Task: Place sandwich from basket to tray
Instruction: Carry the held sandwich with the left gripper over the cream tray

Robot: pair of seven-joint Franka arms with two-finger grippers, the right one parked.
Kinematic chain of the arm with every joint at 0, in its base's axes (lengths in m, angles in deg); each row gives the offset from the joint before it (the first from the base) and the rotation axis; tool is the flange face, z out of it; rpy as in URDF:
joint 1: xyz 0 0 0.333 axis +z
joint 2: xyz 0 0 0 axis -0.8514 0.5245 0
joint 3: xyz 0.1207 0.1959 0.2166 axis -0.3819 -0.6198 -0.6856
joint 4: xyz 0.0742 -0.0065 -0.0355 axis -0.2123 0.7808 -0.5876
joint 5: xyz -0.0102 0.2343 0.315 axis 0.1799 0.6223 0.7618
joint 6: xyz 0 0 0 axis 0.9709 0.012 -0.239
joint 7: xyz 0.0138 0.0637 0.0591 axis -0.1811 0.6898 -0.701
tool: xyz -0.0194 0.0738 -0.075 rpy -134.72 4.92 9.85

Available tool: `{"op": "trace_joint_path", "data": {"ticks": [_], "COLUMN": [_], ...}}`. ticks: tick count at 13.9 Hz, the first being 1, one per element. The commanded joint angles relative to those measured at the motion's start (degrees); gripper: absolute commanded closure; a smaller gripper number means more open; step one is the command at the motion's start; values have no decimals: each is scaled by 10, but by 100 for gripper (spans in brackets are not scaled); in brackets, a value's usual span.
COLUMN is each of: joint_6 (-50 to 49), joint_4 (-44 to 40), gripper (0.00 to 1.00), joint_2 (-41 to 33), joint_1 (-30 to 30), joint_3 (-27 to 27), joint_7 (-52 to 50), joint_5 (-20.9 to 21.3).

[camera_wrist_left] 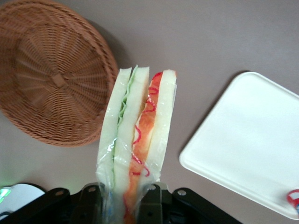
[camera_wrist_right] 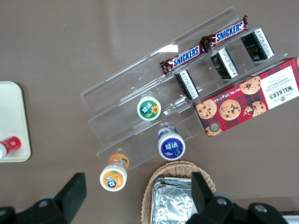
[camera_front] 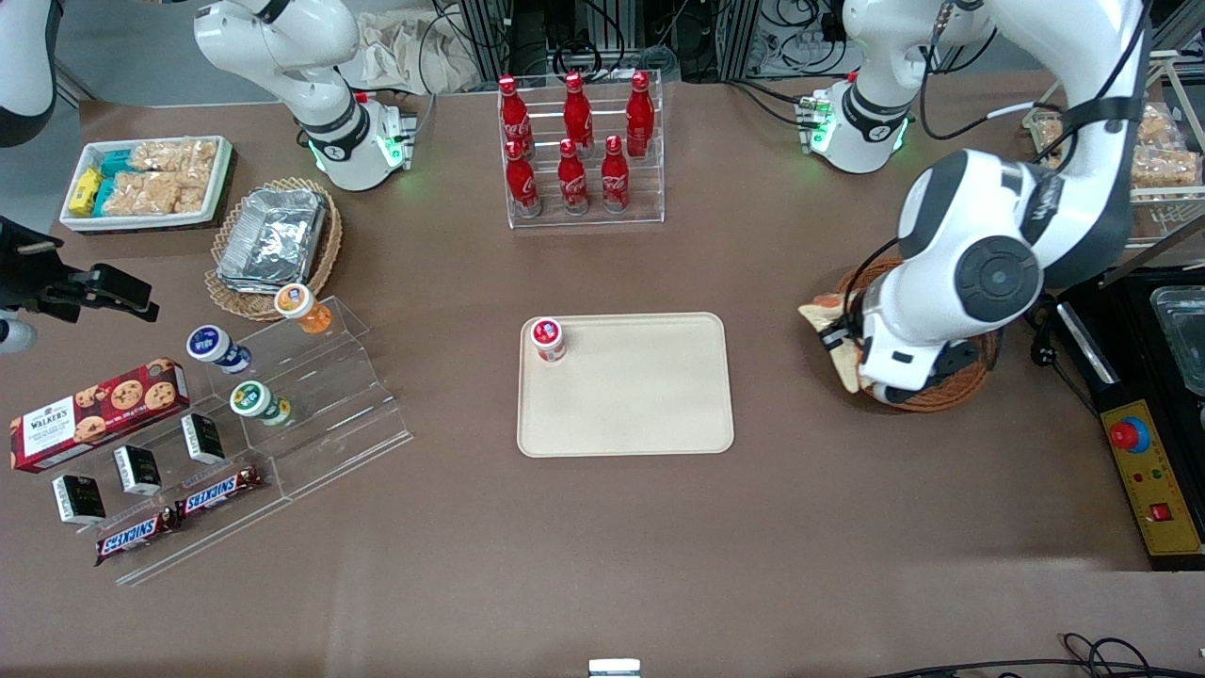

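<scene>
My left gripper [camera_wrist_left: 124,201] is shut on the sandwich [camera_wrist_left: 138,133], a wrapped wedge of white bread with green, orange and red filling stripes. It hangs above bare table between the reddish-brown wicker basket [camera_wrist_left: 56,74] and the cream tray [camera_wrist_left: 252,140]. In the front view the sandwich [camera_front: 833,325] sticks out from under the arm at the basket's [camera_front: 951,395] rim, on the side toward the tray [camera_front: 650,414]. The arm covers most of the basket there. In the wrist view the basket shows nothing in it.
A small red-lidded pot [camera_front: 548,339] stands in one corner of the tray. A rack of red cola bottles [camera_front: 576,151] is farther from the camera. An acrylic snack stand [camera_front: 282,395] lies toward the parked arm's end. A yellow control box [camera_front: 1153,471] sits at the working arm's end.
</scene>
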Motion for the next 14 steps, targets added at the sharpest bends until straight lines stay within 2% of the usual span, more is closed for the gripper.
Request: {"op": "trace_joint_path", "data": {"ticks": [1, 6, 10, 14], "joint_6": [16, 110, 171, 208], "joint_4": [-42, -41, -41, -41], "gripper": [75, 75, 75, 75], "joint_2": [47, 103, 147, 184], "joint_1": [-22, -71, -108, -139], "joint_3": [5, 5, 5, 6], "joint_7": [-44, -61, -58, -52], "joint_5": [7, 11, 42, 114]}}
